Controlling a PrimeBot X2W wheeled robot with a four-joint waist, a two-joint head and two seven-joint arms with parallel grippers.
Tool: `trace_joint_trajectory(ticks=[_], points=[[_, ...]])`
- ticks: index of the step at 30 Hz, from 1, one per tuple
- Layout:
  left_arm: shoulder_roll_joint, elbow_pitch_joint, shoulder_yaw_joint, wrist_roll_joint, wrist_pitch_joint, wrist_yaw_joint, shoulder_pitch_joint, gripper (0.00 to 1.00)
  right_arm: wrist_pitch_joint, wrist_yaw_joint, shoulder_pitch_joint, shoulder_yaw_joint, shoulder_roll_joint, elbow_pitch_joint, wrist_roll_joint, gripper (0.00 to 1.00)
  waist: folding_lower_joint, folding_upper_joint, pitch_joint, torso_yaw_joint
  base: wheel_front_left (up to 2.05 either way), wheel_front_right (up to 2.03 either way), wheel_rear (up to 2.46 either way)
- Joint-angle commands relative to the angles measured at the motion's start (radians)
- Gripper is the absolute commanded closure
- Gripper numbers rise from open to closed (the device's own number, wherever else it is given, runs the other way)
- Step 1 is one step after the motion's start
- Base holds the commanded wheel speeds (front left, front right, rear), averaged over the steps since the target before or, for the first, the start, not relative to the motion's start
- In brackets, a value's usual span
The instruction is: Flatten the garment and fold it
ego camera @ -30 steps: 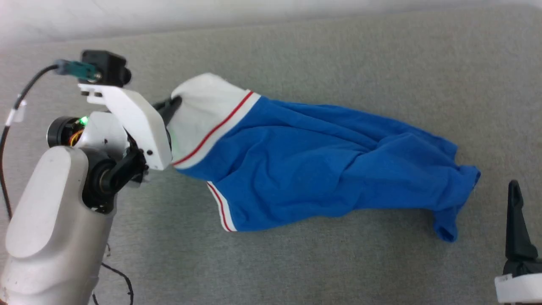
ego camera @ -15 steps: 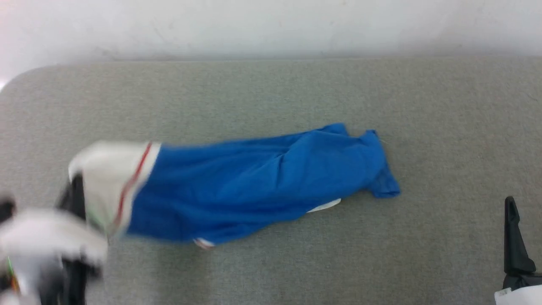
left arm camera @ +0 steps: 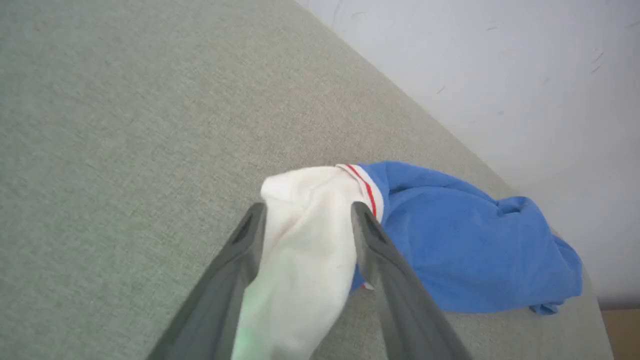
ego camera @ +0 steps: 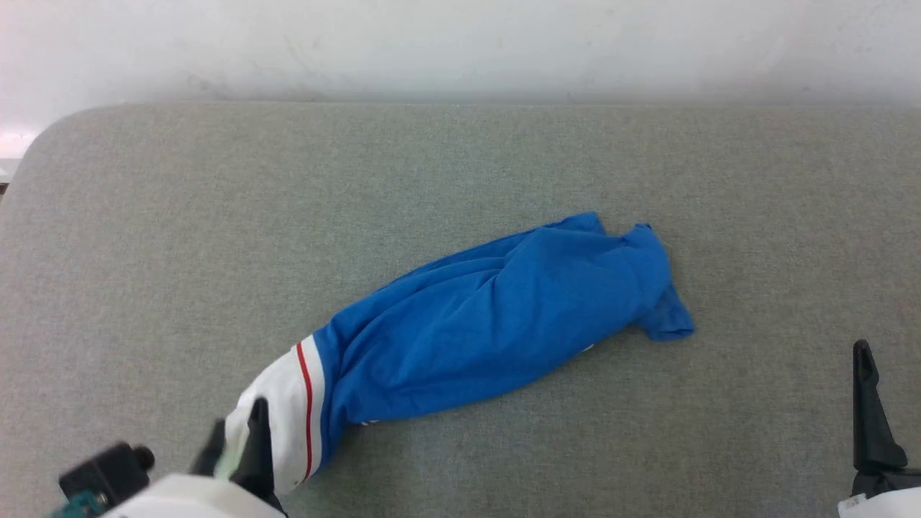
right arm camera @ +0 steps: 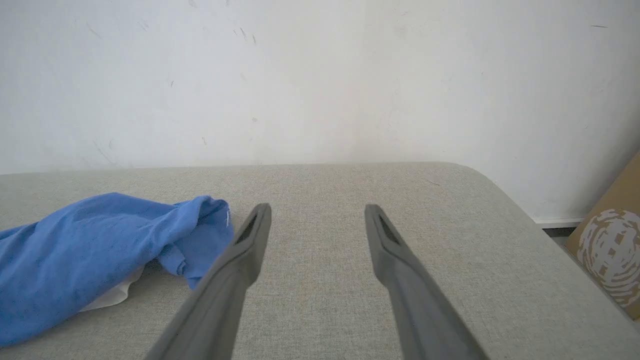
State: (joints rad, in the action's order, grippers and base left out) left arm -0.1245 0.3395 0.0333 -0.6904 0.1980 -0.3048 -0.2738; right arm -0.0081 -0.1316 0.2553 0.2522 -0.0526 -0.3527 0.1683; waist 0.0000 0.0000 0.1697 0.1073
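The garment (ego camera: 496,324) lies on the grey table (ego camera: 460,165) as a bunched blue roll, slanting from back right to front left. Its white sleeve with red-striped trim (ego camera: 284,417) rises off the table at the near left end. My left gripper (ego camera: 237,428) is opening around that sleeve; in the left wrist view the white cloth (left arm camera: 310,235) fills the gap between the fingers of the left gripper (left arm camera: 307,207). My right gripper (ego camera: 863,360) stands at the lower right, apart from the garment. In the right wrist view the right gripper (right arm camera: 316,207) is open and holds nothing, with the blue hem (right arm camera: 200,225) just to its left. The print is hidden.
A white wall (ego camera: 460,43) runs along the table's far edge. The table's back left corner (ego camera: 43,137) is rounded. A brown cardboard box (right arm camera: 612,250) stands beyond the table's right end.
The head camera has pulled back. My left gripper has come down from holding the sleeve high at the left to low at the front left, and the garment now lies stretched diagonally. The right gripper has stayed put.
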Motion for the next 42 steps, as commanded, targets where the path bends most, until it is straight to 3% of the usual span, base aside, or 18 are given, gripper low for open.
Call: trace_joint_trajectory(ticks=[1,7,13,16,18,22,25,33,34,35,36,38,42], points=[[-0.032,0.009,0.001,0.027,0.001,0.013,0.042,0.00,0.005,0.001,-0.007,-0.001,0.002,-0.008,-0.004,0.00,0.0000,0.0000,0.001,-0.005,0.00,0.00,0.00],[-0.142,0.079,0.039,0.163,0.021,0.029,0.176,0.00,0.007,0.001,-0.008,-0.004,0.002,-0.007,-0.002,0.00,0.0000,0.0000,0.012,-0.038,0.00,0.00,0.00],[-0.171,0.075,0.246,0.292,0.092,0.106,0.321,0.00,0.002,0.001,-0.009,-0.009,0.002,-0.001,0.004,0.00,0.0000,0.0000,0.035,-0.065,0.00,0.00,0.00],[-0.182,0.006,0.381,0.369,0.142,0.176,0.398,0.00,0.002,0.001,-0.016,-0.013,0.002,0.001,0.003,0.00,0.0000,0.0000,0.047,-0.073,0.00,0.00,0.00],[-0.180,-0.025,0.420,0.388,0.157,0.199,0.423,0.00,0.002,0.001,-0.018,-0.013,0.002,0.001,0.003,0.00,0.0000,0.0000,0.051,-0.075,0.00,0.00,0.00],[-0.191,-0.179,0.557,0.473,0.201,0.301,0.520,0.00,0.004,0.001,-0.026,-0.013,0.002,0.004,0.004,0.00,0.0000,0.0000,0.067,-0.080,0.00,0.00,0.00],[-0.188,-0.304,0.622,0.516,0.215,0.352,0.579,0.00,0.004,0.001,-0.032,-0.018,0.002,0.006,0.006,0.00,0.0000,0.0000,0.076,-0.085,0.00,0.00,0.00],[-0.182,-0.522,0.695,0.550,0.215,0.401,0.671,0.00,0.007,0.001,-0.040,-0.015,0.002,0.007,0.005,0.00,0.0000,0.0000,0.089,-0.098,0.00,0.00,0.00],[-0.177,-0.533,0.693,0.540,0.215,0.401,0.672,0.06,0.008,0.001,-0.039,-0.014,0.002,0.008,0.005,0.00,0.0000,0.0000,0.087,-0.097,0.00,0.00,0.00],[-0.170,-0.538,0.689,0.529,0.211,0.401,0.671,0.65,0.008,0.001,-0.038,-0.011,0.002,0.009,0.005,0.00,0.0000,0.0000,0.083,-0.095,0.00,0.00,0.00],[-0.163,-0.539,0.684,0.518,0.206,0.398,0.671,1.00,0.008,0.001,-0.035,-0.007,0.002,0.011,0.005,0.00,0.0000,0.0000,0.078,-0.092,0.00,0.00,0.00],[-0.138,-0.527,0.666,0.476,0.198,0.395,0.664,1.00,0.010,0.001,-0.031,-0.002,0.002,0.014,0.007,0.00,0.0000,0.0000,0.065,-0.083,0.00,0.00,0.00],[-0.029,-0.446,0.595,0.311,0.202,0.378,0.637,1.00,0.011,0.001,-0.024,0.000,0.002,0.018,0.009,0.00,0.0000,0.0000,0.032,-0.061,0.00,0.00,0.00]])
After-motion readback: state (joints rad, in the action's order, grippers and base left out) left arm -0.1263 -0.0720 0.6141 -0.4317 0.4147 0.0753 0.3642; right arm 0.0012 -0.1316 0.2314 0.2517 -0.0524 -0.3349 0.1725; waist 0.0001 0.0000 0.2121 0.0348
